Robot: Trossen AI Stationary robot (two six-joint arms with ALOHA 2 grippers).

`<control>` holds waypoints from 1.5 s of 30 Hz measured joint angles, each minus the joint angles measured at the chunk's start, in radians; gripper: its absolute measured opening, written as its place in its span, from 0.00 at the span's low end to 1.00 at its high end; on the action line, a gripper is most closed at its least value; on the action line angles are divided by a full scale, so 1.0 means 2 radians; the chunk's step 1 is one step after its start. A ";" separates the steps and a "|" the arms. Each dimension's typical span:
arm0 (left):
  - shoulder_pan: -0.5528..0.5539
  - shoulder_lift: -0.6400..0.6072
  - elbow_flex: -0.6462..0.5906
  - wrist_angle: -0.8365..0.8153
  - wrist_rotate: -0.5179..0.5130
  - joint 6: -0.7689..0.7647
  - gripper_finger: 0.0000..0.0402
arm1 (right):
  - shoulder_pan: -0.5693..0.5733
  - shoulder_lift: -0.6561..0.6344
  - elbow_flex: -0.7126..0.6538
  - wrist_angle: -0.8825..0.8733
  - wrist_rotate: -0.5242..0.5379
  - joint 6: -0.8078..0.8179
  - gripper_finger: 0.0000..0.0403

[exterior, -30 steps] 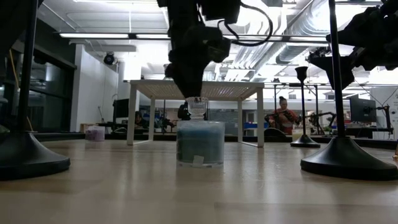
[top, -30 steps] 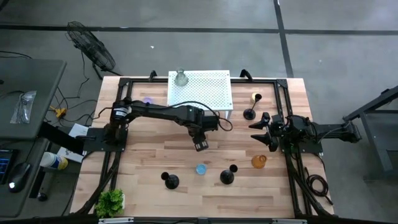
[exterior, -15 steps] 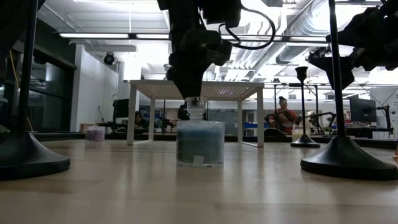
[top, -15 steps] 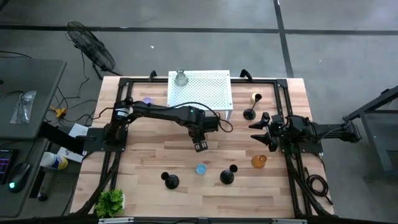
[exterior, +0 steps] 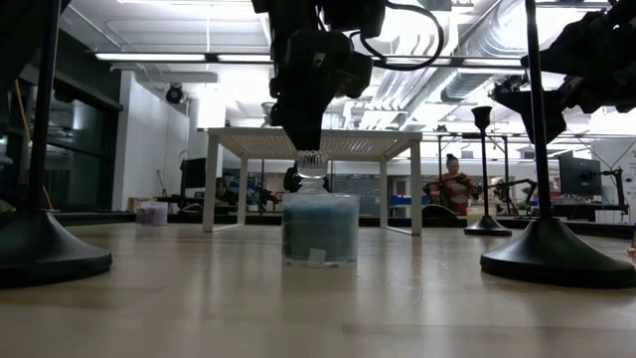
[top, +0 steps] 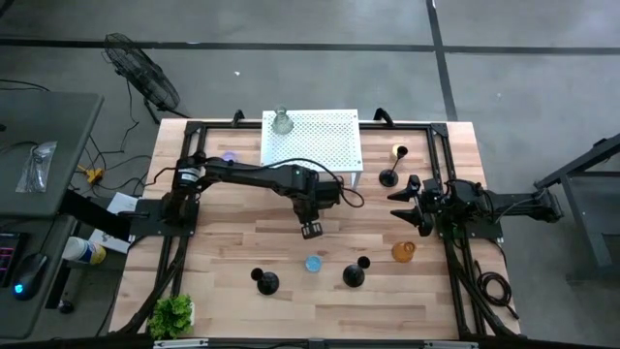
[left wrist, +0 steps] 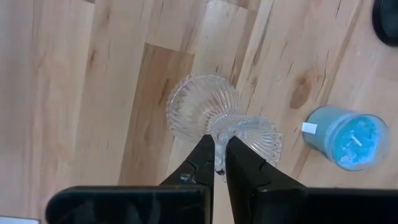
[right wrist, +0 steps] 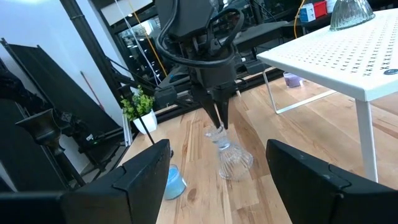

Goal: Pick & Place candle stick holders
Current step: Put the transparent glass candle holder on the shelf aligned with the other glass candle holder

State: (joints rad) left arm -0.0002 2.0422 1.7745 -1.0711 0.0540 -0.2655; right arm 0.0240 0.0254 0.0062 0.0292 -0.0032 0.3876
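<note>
wooden table (left wrist: 74,74), gripper-pinched clear holder (left wrist: 205,109), half hidden

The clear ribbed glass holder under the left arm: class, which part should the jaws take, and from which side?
Take the upper rim of the clear glass holder, coming from straight above. The holder flares to ribbed bells at both ends and seems to stand tilted on the table, so the thin upper rim fits between closed jaws. The left gripper already grips that rim, pointing down.

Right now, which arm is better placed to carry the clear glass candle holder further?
The left: the left gripper is already shut on the clear glass candle holder. The right gripper is open and waits at the table's right side.
</note>
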 joint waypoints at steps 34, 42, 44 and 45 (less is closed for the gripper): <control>0.000 0.001 0.008 -0.002 -0.046 0.030 0.03 | 0.000 0.000 0.000 0.000 0.000 0.000 0.64; 0.010 0.001 0.008 -0.012 -0.016 0.030 0.04 | 0.000 0.000 0.000 0.000 0.000 0.000 0.64; 0.012 0.001 0.008 -0.020 0.012 0.025 0.03 | 0.000 0.000 0.000 0.000 0.000 0.000 0.64; 0.012 0.001 0.008 -0.023 0.018 0.025 0.02 | 0.000 0.000 0.000 0.000 0.000 0.000 0.64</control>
State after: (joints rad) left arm 0.0238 2.0449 1.7905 -1.1164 0.0900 -0.2155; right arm 0.0242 0.0254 0.0063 0.0296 -0.0033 0.3876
